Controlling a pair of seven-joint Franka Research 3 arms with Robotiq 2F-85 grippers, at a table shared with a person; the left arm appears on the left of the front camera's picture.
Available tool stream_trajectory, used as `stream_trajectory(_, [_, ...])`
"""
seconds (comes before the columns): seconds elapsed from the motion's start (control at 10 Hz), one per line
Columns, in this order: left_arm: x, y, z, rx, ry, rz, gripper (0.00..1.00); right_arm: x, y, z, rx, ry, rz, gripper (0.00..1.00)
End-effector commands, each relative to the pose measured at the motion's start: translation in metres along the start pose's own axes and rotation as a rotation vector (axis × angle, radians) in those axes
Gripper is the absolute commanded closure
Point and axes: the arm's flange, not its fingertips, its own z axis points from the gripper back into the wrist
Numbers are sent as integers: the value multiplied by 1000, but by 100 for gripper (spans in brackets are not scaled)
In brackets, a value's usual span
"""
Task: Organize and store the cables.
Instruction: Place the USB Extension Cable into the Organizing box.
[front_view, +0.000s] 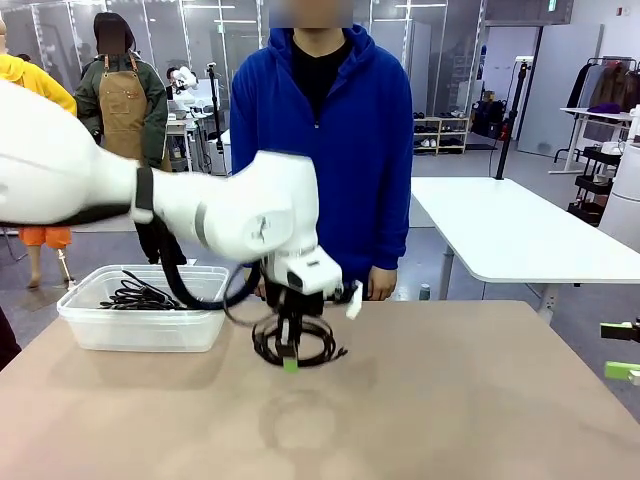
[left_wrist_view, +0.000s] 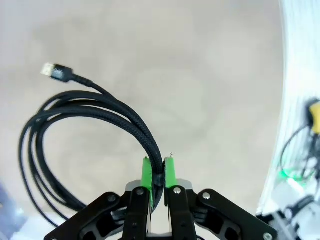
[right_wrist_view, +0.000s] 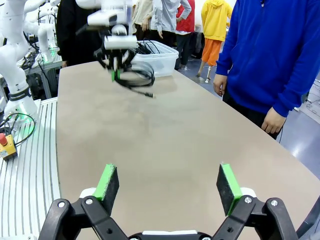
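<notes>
1. The left gripper (front_view: 289, 362), black with green pads, is clamped shut on a bundle of strands of a coiled black braided cable (front_view: 297, 340), at the middle of the front view, just right of the clear plastic storage bin (front_view: 140, 330).
2. In the left wrist view the coil (left_wrist_view: 85, 130) hangs off to the left of the pads, its plug end (left_wrist_view: 56, 72) loose at the upper left. Lift straight and slowly, I judge, so that the loops do not spring open.
3. Carry it toward the bin at the left of the front view, where another tangle of black cable (front_view: 135, 294) already lies, and clear the near wall before lowering.
4. Release only once the coil is inside the rim, plug included.
5. The right gripper (right_wrist_view: 167, 182) stands wide open and empty over the bare tan tabletop (right_wrist_view: 165, 130); keep it clear.
</notes>
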Motion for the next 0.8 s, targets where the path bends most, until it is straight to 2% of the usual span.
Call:
stream_trajectory(0.0, [-3, -3, 48, 46, 79, -95, 100, 3, 1, 1, 4, -4, -7, 0])
stream_trajectory(0.1, [5, -4, 55, 46, 90, -150, 100, 3, 1, 1, 4, -4, -7, 0])
stream_trajectory(0.2, [-2, -7, 38, 27, 30, -50, 100, 3, 1, 1, 4, -4, -7, 0])
stream_trajectory(0.6, [-2, -7, 38, 27, 30, -50, 100, 3, 1, 1, 4, -4, -7, 0])
stream_trajectory(0.7, [0, -2, 40, 11, 56, -72, 89, 3, 1, 1, 4, -4, -7, 0])
